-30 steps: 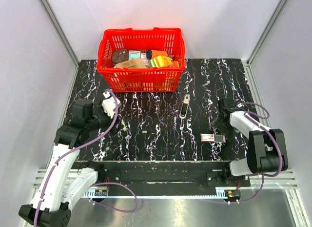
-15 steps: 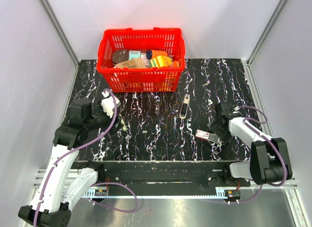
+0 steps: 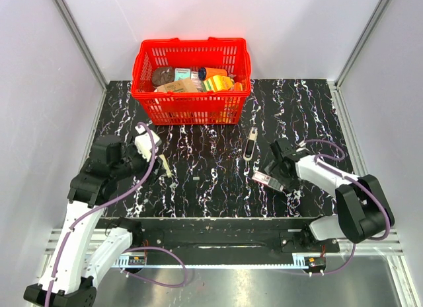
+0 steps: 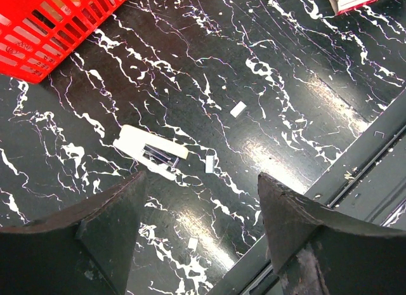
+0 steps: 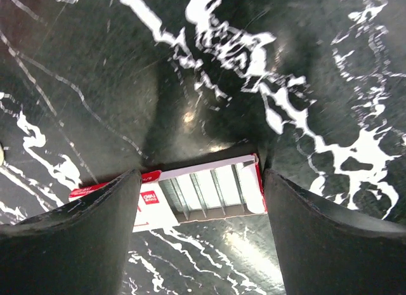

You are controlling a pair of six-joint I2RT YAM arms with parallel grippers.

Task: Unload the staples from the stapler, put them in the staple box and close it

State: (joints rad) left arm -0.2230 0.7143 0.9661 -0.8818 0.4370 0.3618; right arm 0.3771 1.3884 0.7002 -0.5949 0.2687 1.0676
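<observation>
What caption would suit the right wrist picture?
Right gripper slides a white-and-red box between its fingers over the marbled table.

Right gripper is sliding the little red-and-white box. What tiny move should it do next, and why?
Probably keep sliding the box across the table. The right gripper is pushing it along with open fingers, while the stapler lies untouched close by. The left gripper hangs open farther off.
</observation>
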